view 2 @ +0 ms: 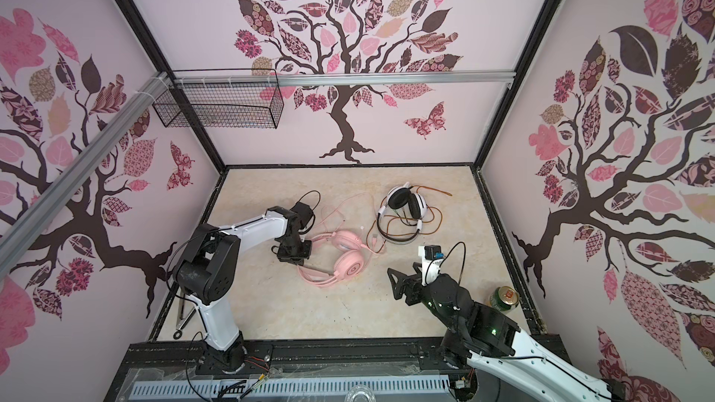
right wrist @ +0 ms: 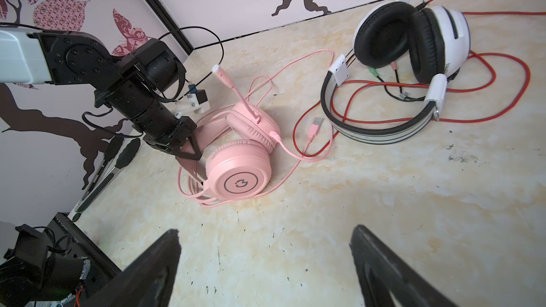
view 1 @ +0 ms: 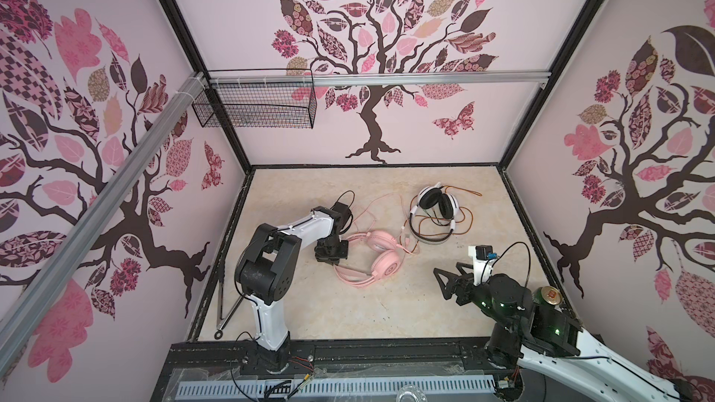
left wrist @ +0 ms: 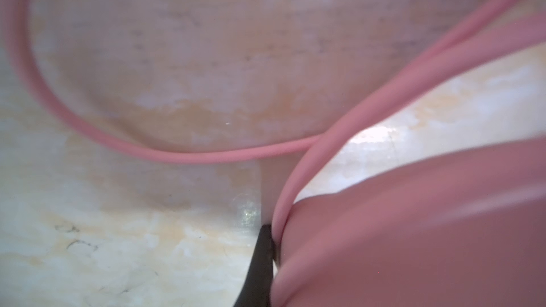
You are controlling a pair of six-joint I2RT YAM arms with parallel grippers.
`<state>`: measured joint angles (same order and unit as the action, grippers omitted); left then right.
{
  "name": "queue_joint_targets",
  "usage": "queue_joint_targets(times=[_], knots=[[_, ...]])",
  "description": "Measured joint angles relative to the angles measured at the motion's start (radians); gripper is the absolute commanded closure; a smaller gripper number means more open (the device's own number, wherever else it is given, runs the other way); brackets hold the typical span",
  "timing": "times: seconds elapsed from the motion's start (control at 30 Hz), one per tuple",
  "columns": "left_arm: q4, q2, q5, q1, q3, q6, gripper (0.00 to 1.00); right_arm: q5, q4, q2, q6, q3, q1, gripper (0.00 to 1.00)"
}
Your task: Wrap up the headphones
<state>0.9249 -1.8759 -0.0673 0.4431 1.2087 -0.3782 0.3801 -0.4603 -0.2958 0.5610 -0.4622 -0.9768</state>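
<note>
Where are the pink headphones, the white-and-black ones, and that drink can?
pink headphones [right wrist: 238,180]: right wrist view, on the outer face of an earcup.
white-and-black headphones [right wrist: 381,38]: right wrist view, on a black earpad.
drink can [view 2: 506,296]: in a top view, on its lid.

The white-and-black left robot arm [view 1: 271,261] is trailing a thin black looping cable [right wrist: 221,51]. The matching right robot arm [view 1: 507,295] is glowing with tiny green lights [view 1: 556,330], and the right gripper [view 1: 442,284] is showing black three-cornered fingers [right wrist: 159,261].

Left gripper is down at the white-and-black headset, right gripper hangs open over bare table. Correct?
Not quite: the left gripper is down at the pink headset, as the right wrist view shows. The right gripper does hang open over bare table.
</note>
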Motion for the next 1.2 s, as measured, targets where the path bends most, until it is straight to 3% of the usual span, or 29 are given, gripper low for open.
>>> queue_joint_targets(times=[0.07, 0.13, 0.23, 0.33, 0.43, 0.77, 0.93, 1.07, 1.2], knots=[[0.002, 0.004, -0.013, 0.000, 0.000, 0.000, 0.97, 0.002, 0.000, 0.000, 0.000, 0.000, 0.000, 0.07], [0.005, 0.008, -0.031, 0.004, 0.000, -0.010, 0.83, 0.002, 0.000, 0.000, 0.000, 0.000, 0.000, 0.07], [0.019, 0.046, -0.056, 0.009, 0.001, -0.020, 0.79, 0.002, 0.000, 0.000, 0.002, 0.000, 0.000, 0.07], [0.055, 0.119, -0.062, 0.010, 0.012, -0.029, 0.80, 0.005, -0.001, -0.002, 0.006, 0.000, 0.000, 0.07], [0.095, 0.186, -0.053, 0.010, 0.047, -0.040, 1.00, 0.009, -0.002, -0.014, 0.008, -0.001, 0.000, 0.07], [0.154, 0.461, -0.060, 0.010, 0.090, -0.045, 1.00, -0.014, 0.000, -0.163, -0.006, -0.045, 0.000, 0.04], [0.181, 0.678, 0.000, 0.008, 0.037, -0.068, 1.00, -0.076, 0.000, -0.293, -0.057, -0.180, 0.021, 0.03], [0.222, 0.803, 0.020, 0.007, -0.024, -0.069, 1.00, -0.251, 0.032, -0.374, -0.101, -0.293, 0.195, 0.03], [0.234, 0.883, 0.003, 0.006, -0.095, -0.065, 1.00, -0.629, 0.142, -0.415, -0.079, -0.282, 0.531, 0.04]])
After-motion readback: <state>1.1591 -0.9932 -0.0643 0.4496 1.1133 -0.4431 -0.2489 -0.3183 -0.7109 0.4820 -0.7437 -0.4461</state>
